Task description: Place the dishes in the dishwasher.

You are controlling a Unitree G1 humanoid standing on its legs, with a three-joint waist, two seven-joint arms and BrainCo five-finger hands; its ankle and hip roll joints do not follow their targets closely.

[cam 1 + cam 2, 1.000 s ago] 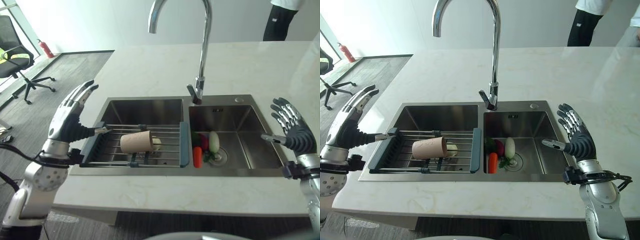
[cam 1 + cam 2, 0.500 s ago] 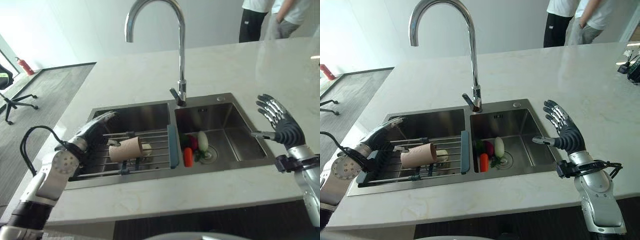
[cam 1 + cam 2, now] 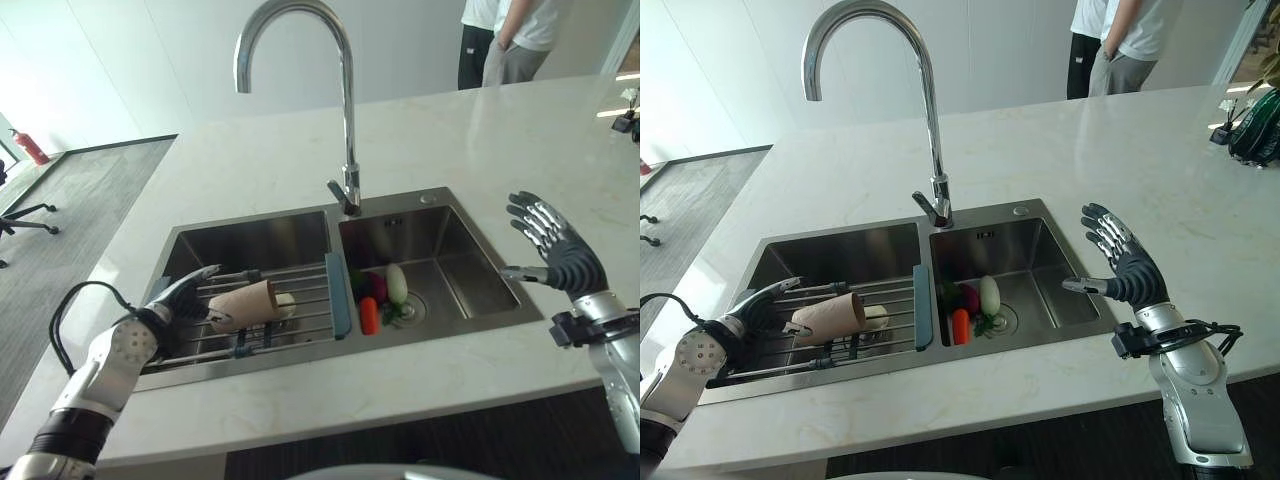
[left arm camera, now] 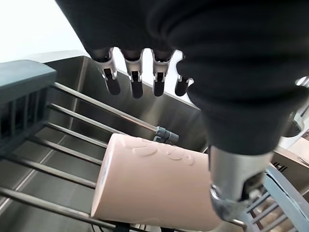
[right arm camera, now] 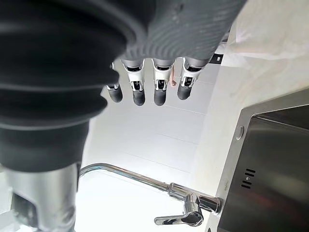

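Behind the pink cup (image 3: 242, 304), a pale dish (image 3: 286, 303) half-hidden, left hand (image 3: 186, 298) beside

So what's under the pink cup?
The pink cup lies on its side on the rack across the left sink basin. Something pale peeks from behind it, mostly hidden.

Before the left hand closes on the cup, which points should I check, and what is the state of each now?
1. Left hand open, fingers straight: ok.
2. Left hand beside the cup: ok; contact cannot tell.
3. Cup on its side on the rack over the left basin: ok.
4. Small pale thing by the cup's far end, free of the cup: cannot tell.
5. Right hand open above the counter, away from the rack: ok.
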